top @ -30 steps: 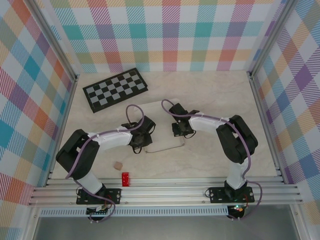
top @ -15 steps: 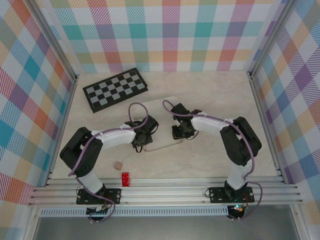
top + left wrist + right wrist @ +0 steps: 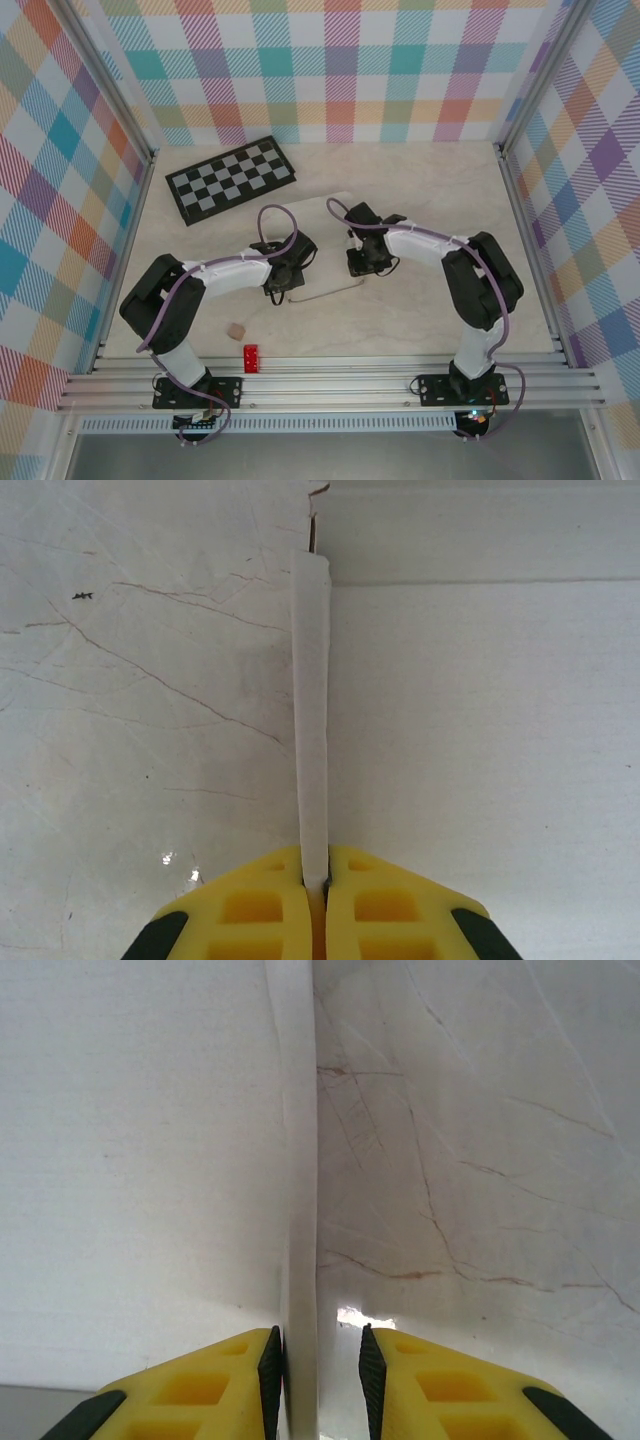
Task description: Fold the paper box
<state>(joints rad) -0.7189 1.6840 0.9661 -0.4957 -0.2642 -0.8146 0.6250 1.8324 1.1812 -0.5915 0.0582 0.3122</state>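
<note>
The white paper box [image 3: 325,245] lies mid-table between my two arms, its near edge showing as a thin line. In the left wrist view a narrow upright flap [image 3: 312,710] of the box runs away from my left gripper [image 3: 315,880], which is shut on the flap's near end. The top view puts that gripper [image 3: 284,288] at the box's left side. My right gripper [image 3: 318,1370] is open astride an upright box wall [image 3: 298,1160]. The wall rests against the left pad [image 3: 270,1365], with a gap to the other pad. From above, it [image 3: 358,266] sits at the box's right side.
A black-and-grey checkerboard [image 3: 230,178] lies at the back left. A small tan cube [image 3: 236,329] and a red block [image 3: 250,357] sit near the front rail [image 3: 330,380]. Plaid walls enclose the table on three sides.
The right gripper's jaws have opened off the box wall and it has shifted slightly to the right. The box's near edge still shows as a thin line. The left gripper stays shut.
</note>
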